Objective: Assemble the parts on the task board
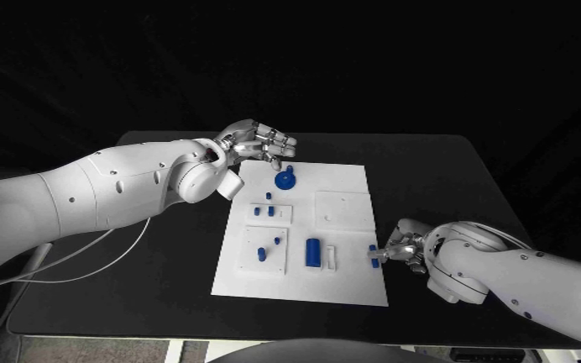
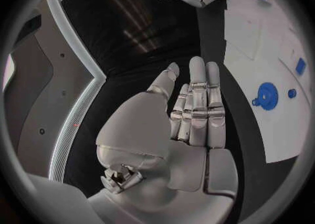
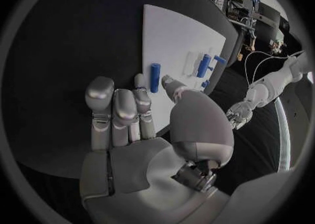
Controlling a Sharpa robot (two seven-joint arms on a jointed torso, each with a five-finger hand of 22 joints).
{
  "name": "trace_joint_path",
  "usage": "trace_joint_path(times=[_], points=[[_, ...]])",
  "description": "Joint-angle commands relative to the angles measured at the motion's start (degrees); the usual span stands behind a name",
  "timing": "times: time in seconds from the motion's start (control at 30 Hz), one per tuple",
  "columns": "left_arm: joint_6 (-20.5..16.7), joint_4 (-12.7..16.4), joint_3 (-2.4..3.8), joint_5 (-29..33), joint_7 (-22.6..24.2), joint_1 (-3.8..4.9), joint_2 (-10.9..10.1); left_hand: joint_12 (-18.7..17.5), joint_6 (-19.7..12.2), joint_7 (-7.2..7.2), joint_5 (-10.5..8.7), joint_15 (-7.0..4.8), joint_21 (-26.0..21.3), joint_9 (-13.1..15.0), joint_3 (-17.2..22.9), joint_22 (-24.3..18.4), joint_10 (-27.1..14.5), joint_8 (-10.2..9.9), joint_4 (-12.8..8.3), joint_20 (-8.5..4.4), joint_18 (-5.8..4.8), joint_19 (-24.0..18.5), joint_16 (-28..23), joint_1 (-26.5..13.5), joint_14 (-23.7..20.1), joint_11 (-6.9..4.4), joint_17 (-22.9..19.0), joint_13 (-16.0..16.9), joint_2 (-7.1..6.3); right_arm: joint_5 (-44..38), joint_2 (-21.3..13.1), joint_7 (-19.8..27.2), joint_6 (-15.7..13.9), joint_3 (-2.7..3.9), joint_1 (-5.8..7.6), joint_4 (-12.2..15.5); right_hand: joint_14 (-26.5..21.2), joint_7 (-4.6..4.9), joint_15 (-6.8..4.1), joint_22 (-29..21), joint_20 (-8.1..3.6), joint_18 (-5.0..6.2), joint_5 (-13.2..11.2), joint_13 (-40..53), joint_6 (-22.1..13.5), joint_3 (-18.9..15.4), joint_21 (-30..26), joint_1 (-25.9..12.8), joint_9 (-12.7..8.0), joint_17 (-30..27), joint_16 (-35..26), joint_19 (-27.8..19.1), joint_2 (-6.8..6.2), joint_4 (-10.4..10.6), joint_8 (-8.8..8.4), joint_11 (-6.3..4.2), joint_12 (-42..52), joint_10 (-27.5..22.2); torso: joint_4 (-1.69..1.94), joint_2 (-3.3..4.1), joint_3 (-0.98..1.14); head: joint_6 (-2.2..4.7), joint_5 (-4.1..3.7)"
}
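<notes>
The white task board (image 1: 345,283) lies mid-table. On it sit a blue round gear (image 1: 285,181), several small blue pegs (image 1: 269,210) and a larger blue cylinder (image 1: 312,250). My left hand (image 1: 257,144) hovers over the board's far left corner, fingers straight and holding nothing; the gear (image 2: 265,96) lies below its fingertips (image 2: 197,66). My right hand (image 1: 400,250) is low at the board's right edge. A blue peg (image 1: 374,255) lies flat there, between that hand's thumb and a fingertip (image 3: 139,80). Thin gaps show on both sides of the peg (image 3: 155,77).
A white bar (image 1: 331,255) sits beside the large cylinder. A raised white square plate (image 1: 342,209) takes up the board's right middle. Black table (image 1: 436,178) surrounds the board. A white cable (image 1: 85,254) trails under my left arm.
</notes>
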Motion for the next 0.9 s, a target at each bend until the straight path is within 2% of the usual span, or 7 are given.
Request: trace_joint_path(times=[0.03, 0.17, 0.4, 0.47, 0.7, 0.9], points=[[0.73, 0.16, 0.03, 0.40, 0.57, 0.05, 0.04, -0.17, 0.05, -0.14, -0.32, 0.03, -0.23, 0.04, -0.21, -0.05, 0.22, -0.15, 0.10, 0.12, -0.08, 0.13, 0.37, -0.10, -0.37, -0.03, -0.05, -0.04, 0.22, -2.04, 0.34, -0.35, -0.12, -0.20, -0.32, -0.31, 0.47, -0.18, -0.01, 5.65, -0.15, -0.08, -0.34, 0.15, 0.66, 1.15, 0.23, 1.80, -0.11, 0.09, 0.28, 3.19, 0.45, -1.44, -0.35, -0.25, 0.26, 0.51, -0.02, -0.01, 0.02, -0.01, 0.11], [0.76, 0.16, 0.03, 0.40, 0.54, 0.05, 0.03, -0.17, 0.05, -0.14, -0.32, 0.03, -0.23, 0.04, -0.21, -0.05, 0.22, -0.15, 0.10, 0.12, -0.08, 0.13, 0.37, -0.10, -0.37, -0.03, -0.05, -0.04, 0.22, -2.20, 0.52, -0.32, -0.13, -0.22, -0.36, -0.49, 0.52, -0.33, -0.07, 5.65, -0.16, -0.17, -0.24, 0.26, 1.33, 3.11, 0.28, 3.57, -0.02, 0.07, 0.26, 3.17, 1.78, -4.08, -0.42, -0.38, 0.32, 0.59, -0.03, 0.00, 0.01, 0.08, 0.13], [0.75, 0.14, 0.03, 0.40, 0.49, 0.06, -0.03, -0.17, 0.05, -0.14, -0.32, 0.03, -0.23, 0.04, -0.21, -0.05, 0.22, -0.15, 0.10, 0.12, -0.08, 0.13, 0.37, -0.10, -0.37, -0.03, -0.05, -0.04, 0.22, -1.56, 0.35, -0.03, -0.67, -0.24, -0.37, -0.71, 0.58, -0.80, -0.12, 5.68, -0.17, -0.35, -0.07, 0.62, 2.34, 6.89, 0.55, 2.94, 0.37, -0.10, 0.25, 3.13, 5.84, -11.38, -0.46, -0.59, 0.59, 0.98, -0.02, -0.01, 0.02, 0.15, 0.09], [0.74, 0.15, 0.03, 0.40, 0.48, 0.06, -0.05, -0.17, 0.05, -0.14, -0.32, 0.03, -0.23, 0.04, -0.21, -0.05, 0.22, -0.15, 0.10, 0.12, -0.08, 0.13, 0.37, -0.10, -0.37, -0.03, -0.05, -0.04, 0.22, -1.20, 0.27, 0.16, -0.95, -0.24, -0.38, -0.77, 0.56, -0.90, -0.12, 5.68, -0.21, -0.38, -0.06, 0.70, 2.52, 7.78, 0.72, 0.79, 0.74, -0.26, 0.24, 3.09, 7.40, -14.92, -0.47, -0.59, 0.59, 1.12, -0.02, -0.01, 0.03, 0.16, 0.09], [0.73, 0.15, 0.03, 0.40, 0.47, 0.06, -0.07, -0.17, -0.12, -0.07, -0.31, 0.04, -0.24, 0.03, -0.25, -0.16, 0.20, -0.16, 0.14, 0.12, -0.07, 0.14, 0.36, -0.07, -0.37, 0.00, -0.05, -0.04, 0.24, 0.01, -0.04, 0.93, -1.88, -0.24, -0.38, -0.95, 0.58, -0.99, -0.05, 5.70, -0.09, -0.47, 0.06, 1.02, 2.96, 8.50, 0.85, -0.09, 1.18, -0.41, 0.37, 3.07, 8.90, -17.11, -0.45, -0.60, 0.79, 1.67, -0.06, 0.00, 0.04, 0.22, 0.05], [0.72, 0.12, 0.03, 0.40, 0.47, 0.06, -0.05, -0.17, -0.12, -0.07, -0.31, 0.04, -0.24, 0.03, -0.25, -0.16, 0.20, -0.16, 0.14, 0.12, -0.07, 0.14, 0.36, -0.07, -0.37, 0.00, -0.05, -0.04, 0.24, 0.77, -0.84, 2.79, -3.15, -0.24, -0.38, -0.74, 0.56, -1.00, -0.05, 5.73, -0.09, -0.53, 0.14, 1.36, 3.42, 9.24, 1.06, 0.02, 1.11, -0.58, 0.35, 3.08, 9.54, -18.19, -0.43, -0.64, 1.00, 2.10, -0.05, -0.01, 0.03, 0.22, 0.12]])
